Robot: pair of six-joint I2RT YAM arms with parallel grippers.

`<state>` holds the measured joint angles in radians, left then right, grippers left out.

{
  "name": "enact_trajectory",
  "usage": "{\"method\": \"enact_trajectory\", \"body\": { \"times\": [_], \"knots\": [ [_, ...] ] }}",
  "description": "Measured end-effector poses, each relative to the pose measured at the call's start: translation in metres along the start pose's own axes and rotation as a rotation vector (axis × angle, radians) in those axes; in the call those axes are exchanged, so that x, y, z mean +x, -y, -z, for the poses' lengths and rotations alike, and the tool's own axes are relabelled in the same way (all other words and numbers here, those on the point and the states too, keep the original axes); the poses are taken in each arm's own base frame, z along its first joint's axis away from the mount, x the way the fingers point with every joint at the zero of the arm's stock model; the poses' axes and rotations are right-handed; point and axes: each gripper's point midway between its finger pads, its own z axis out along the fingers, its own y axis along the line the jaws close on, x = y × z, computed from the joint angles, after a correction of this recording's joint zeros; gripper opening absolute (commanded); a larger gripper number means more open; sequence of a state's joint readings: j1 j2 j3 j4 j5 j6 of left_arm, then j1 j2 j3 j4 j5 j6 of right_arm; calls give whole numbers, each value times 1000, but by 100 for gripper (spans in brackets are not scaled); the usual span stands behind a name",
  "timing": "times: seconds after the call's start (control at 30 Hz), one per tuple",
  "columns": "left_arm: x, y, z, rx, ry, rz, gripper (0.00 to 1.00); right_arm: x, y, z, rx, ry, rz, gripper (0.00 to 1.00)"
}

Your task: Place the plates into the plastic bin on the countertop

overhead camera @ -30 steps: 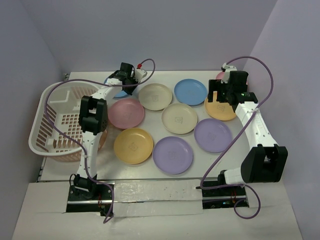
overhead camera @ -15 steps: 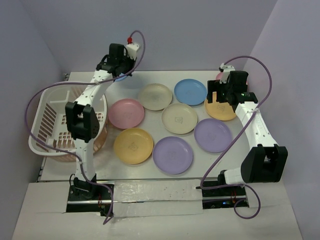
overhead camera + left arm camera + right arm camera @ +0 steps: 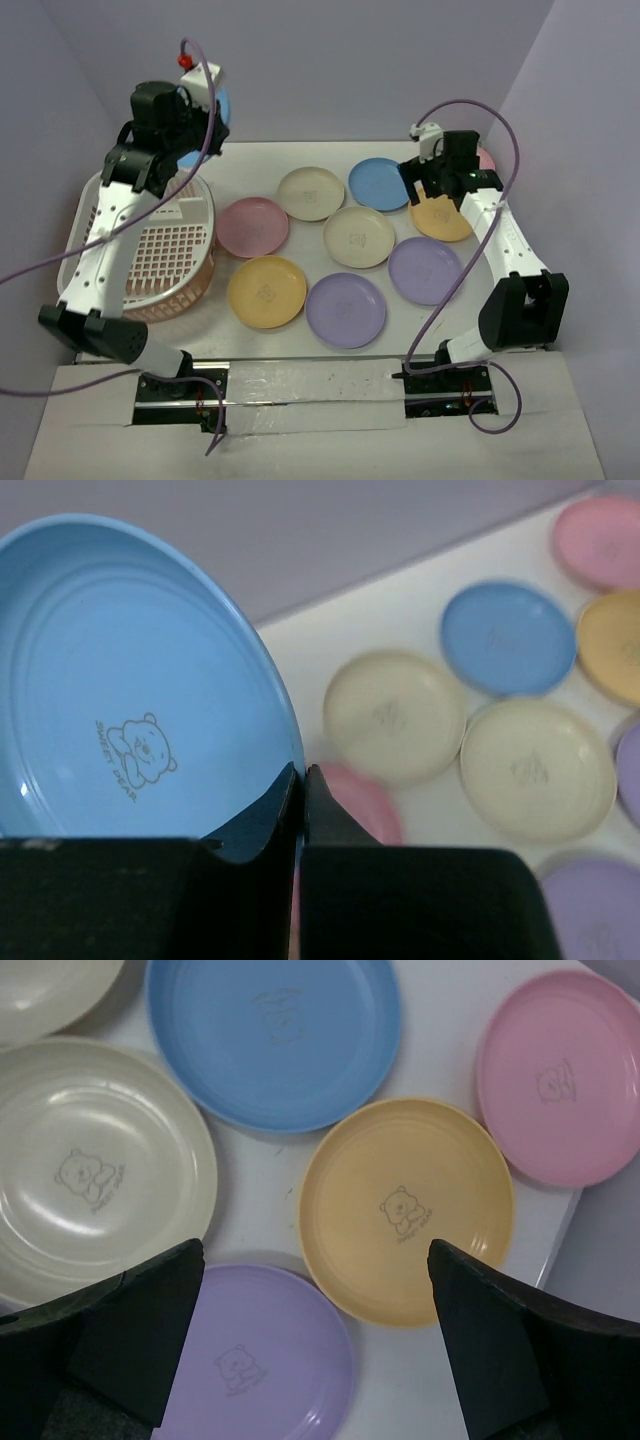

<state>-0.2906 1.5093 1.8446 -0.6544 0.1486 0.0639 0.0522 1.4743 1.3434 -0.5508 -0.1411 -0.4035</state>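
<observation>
**Blue plate held up high over the bin**

The left end effector (image 3: pixel 300 780) is pinched shut on the rim of a blue plate (image 3: pixel 120 670). The plate is tipped up on its edge, and it has a little bear drawn in the middle. In the top view the left arm is lifted high. It holds the plate above the far end of the bin (image 3: pixel 150 250). The bin sits on the left side of the table (image 3: pixel 260 165).

The right end effector (image 3: pixel 314 1248) is wide open and holds nothing. It hangs over a yellow plate (image 3: pixel 405 1210) on the right side of the table. Around that plate lie a second blue plate (image 3: pixel 270 1040), a pink plate (image 3: pixel 560 1080), a cream plate (image 3: pixel 90 1170) and a purple plate (image 3: pixel 260 1360).

More plates lie flat in the middle of the table: a far cream plate (image 3: pixel 311 192), a left pink plate (image 3: pixel 253 226), a near yellow plate (image 3: pixel 266 291) and a near purple plate (image 3: pixel 345 309).
</observation>
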Motion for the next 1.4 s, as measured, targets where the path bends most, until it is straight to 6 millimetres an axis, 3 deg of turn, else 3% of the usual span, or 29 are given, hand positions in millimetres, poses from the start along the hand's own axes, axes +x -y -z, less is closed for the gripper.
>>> {"method": "enact_trajectory", "body": {
  "times": [0.1,0.2,0.23,0.33,0.47,0.67,0.83,1.07,1.4],
  "knots": [
    [49,-13,35,-46,-142,40,0,3,-26,-12,-72,-33,154,88],
    [83,-27,56,-68,-251,97,0,9,-48,-24,-158,-61,334,71],
    [93,-34,62,-77,-283,122,0,12,-52,-28,-187,-68,403,71],
    [118,-43,70,-84,-361,170,0,22,-53,-37,-258,-75,570,69],
    [143,-32,77,-39,-439,198,0,35,-40,-52,-374,-109,701,68],
    [151,-25,79,-9,-461,215,0,33,-16,-77,-505,-124,801,69],
    [158,-27,79,-17,-478,244,0,52,-25,-84,-609,-152,859,69],
    [168,-35,78,-41,-504,271,0,64,-27,-111,-672,-161,932,69],
    [179,-47,72,-67,-539,299,0,66,-26,-135,-692,-145,1017,68]
  ]
}}
